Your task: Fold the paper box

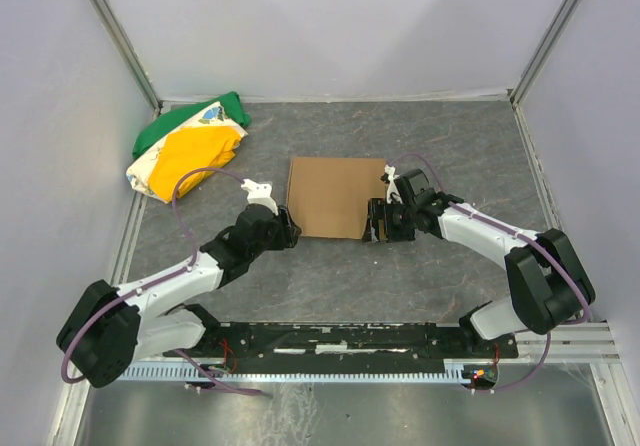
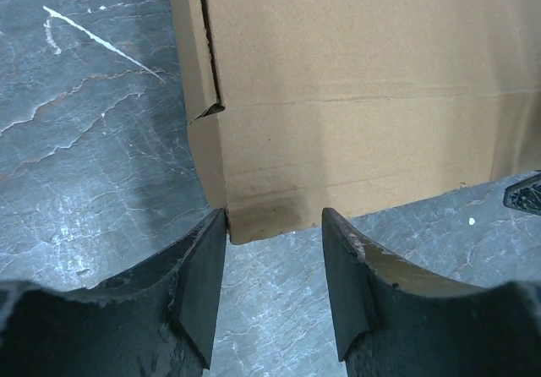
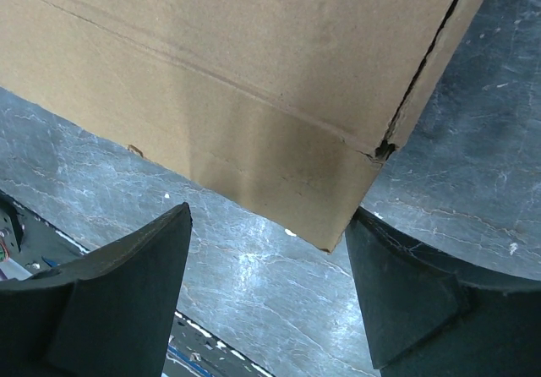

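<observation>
1. Top view: the box [image 1: 335,196] lies flat mid-table [image 1: 450,146], roughly square, maybe a touch wider left to right. The left gripper [image 1: 289,232] is at its near-left corner and the right gripper [image 1: 378,221] at its near-right one, so neither arm is nearer. A cloth [image 1: 190,151] sits by the far-left corner.
2. Left wrist: jaws apart, holding nothing. The box corner pokes in between the fingertips, with the rest running off ahead. There's a slit down the left edge that the top view doesn't show.
3. Right wrist: jaws spread wide, nothing held. The corner sits between them, off-centre toward one finger; can't tell if it touches.
</observation>
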{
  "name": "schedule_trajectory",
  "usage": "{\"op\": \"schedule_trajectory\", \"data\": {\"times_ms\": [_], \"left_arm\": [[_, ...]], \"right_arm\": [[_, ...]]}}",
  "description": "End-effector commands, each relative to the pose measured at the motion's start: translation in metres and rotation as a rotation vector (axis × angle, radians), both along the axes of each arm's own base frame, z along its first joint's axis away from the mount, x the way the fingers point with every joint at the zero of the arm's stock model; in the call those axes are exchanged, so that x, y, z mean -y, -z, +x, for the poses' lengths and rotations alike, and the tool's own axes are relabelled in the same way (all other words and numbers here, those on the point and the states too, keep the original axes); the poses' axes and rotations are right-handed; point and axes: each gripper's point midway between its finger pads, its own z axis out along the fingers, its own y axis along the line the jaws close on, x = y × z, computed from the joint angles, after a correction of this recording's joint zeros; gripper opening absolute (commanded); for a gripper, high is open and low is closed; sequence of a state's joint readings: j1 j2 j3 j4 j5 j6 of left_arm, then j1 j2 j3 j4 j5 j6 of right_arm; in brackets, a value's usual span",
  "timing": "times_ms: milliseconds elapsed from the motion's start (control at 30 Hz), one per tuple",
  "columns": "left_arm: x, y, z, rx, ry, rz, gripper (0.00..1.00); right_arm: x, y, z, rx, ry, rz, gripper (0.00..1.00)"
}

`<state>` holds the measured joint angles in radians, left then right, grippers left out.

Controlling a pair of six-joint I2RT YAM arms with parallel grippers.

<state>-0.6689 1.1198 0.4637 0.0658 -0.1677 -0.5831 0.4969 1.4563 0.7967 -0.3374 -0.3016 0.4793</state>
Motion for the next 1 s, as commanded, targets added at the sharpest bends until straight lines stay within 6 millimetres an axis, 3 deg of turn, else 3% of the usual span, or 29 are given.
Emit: {"op": "schedule_trajectory", "data": {"times_ms": [0,233,767,967], "left_arm": [[0.018,-0.04,0.009,0.067,0.013,-0.13,0.55],[0.022,-0.047,0.007,0.068,0.017,-0.169,0.54],[0.018,-0.035,0.001,0.007,0.005,-0.176,0.53],[0.004,-0.016,0.004,-0.01,-0.029,-0.067,0.53]], "right_arm": [[-0.009,-0.019,0.013,0.068,-0.02,0.027,0.81],[-0.007,-0.022,0.011,0.076,-0.017,0.019,0.81],[-0.006,-0.025,0.013,0.083,-0.014,0.01,0.81],[-0.005,-0.022,0.013,0.078,-0.014,0.005,0.81]]}}
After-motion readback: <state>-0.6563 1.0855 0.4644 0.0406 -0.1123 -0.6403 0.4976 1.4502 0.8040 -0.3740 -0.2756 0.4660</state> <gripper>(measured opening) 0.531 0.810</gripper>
